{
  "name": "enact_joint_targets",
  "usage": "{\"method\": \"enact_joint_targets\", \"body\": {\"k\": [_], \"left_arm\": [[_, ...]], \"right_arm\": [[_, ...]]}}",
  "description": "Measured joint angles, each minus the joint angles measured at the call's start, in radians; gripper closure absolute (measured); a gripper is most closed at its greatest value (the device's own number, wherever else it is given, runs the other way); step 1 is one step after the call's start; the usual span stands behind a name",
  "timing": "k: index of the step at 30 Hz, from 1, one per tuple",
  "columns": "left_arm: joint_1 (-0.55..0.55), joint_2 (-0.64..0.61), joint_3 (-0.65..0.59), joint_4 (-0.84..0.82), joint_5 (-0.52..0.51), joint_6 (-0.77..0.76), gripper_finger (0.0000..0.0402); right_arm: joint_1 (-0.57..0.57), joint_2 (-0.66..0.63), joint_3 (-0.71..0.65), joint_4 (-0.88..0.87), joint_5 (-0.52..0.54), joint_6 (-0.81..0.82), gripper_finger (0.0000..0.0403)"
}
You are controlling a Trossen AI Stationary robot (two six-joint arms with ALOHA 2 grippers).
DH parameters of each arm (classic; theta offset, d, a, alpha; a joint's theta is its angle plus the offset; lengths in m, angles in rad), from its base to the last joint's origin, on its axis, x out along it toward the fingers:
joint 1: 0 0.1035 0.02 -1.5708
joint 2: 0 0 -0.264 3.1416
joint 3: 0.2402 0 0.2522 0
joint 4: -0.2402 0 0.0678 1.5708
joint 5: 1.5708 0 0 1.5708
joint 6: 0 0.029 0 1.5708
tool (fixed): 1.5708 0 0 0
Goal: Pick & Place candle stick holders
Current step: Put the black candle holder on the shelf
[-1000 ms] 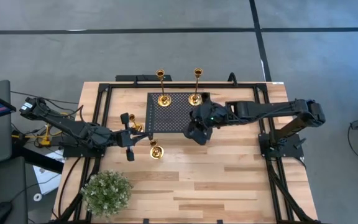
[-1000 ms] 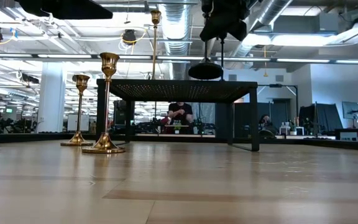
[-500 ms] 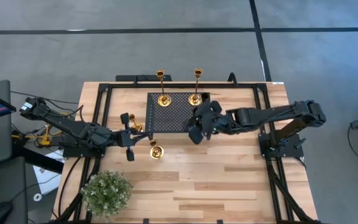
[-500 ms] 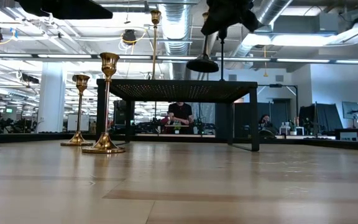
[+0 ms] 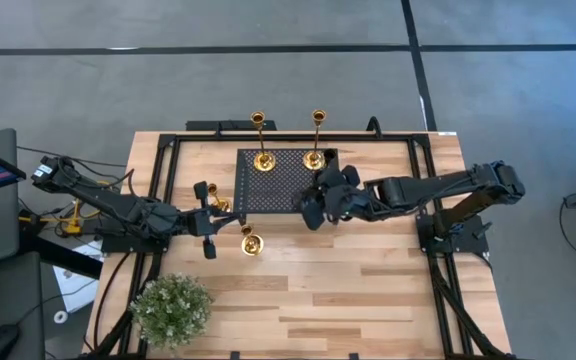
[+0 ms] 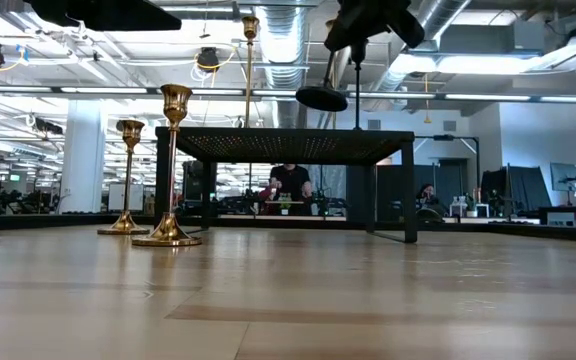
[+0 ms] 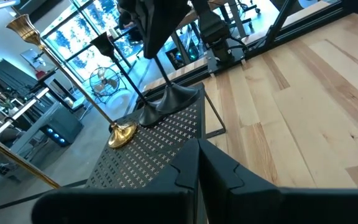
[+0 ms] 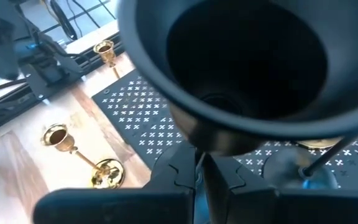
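Note:
My right gripper (image 5: 313, 207) is over the right part of the black perforated stand (image 5: 273, 182), shut on a black candle stick holder (image 6: 328, 80). A second black holder (image 7: 124, 78) stands on the stand on its round base (image 8: 294, 168). Two tall slim gold holders (image 5: 261, 140) (image 5: 316, 138) stand on their bases at the stand's far edge. Two more gold holders (image 5: 215, 197) (image 5: 251, 241) stand on the table left of the stand. My left gripper (image 5: 206, 220) is between those two, shut and empty. My right gripper pinches the black holder's thin stem just under its cup (image 8: 199, 157) between its two fingers. The fingers slant down from the table's right and lie across the stem. The holder hangs tilted below the fingers, its round base (image 6: 321, 98) clear above the stand's top.
A green potted plant (image 5: 171, 308) stands at the near left corner. Black frame rails (image 5: 158, 180) run along the table's left, right and far sides. Bare wood (image 5: 348, 290) lies on the near side of the stand. People show in the room beyond the table.
My right gripper has tipped over the stand, with its wrist swinging toward the table's right. The black holder has tilted with it. Its base has risen a little and swung toward the left, staying clear of the stand.

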Motion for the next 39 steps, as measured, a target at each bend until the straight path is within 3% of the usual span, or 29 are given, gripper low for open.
{"method": "enact_joint_targets", "body": {"k": [10, 20, 39], "left_arm": [[0.000, 0.000, 0.000, 0.000, 0.000, 0.000, 0.0393], [0.000, 0.001, 0.000, 0.001, 0.000, 0.000, 0.0394], [0.000, 0.000, 0.000, 0.001, 0.000, 0.000, 0.0394]], "right_arm": [[-0.025, 0.002, 0.000, -0.001, 0.000, 0.015, 0.0403], [-0.053, 0.113, 0.008, 0.034, -0.011, -0.007, 0.0403], [-0.075, 0.098, 0.064, -0.098, 0.004, 0.007, 0.0403]]}}
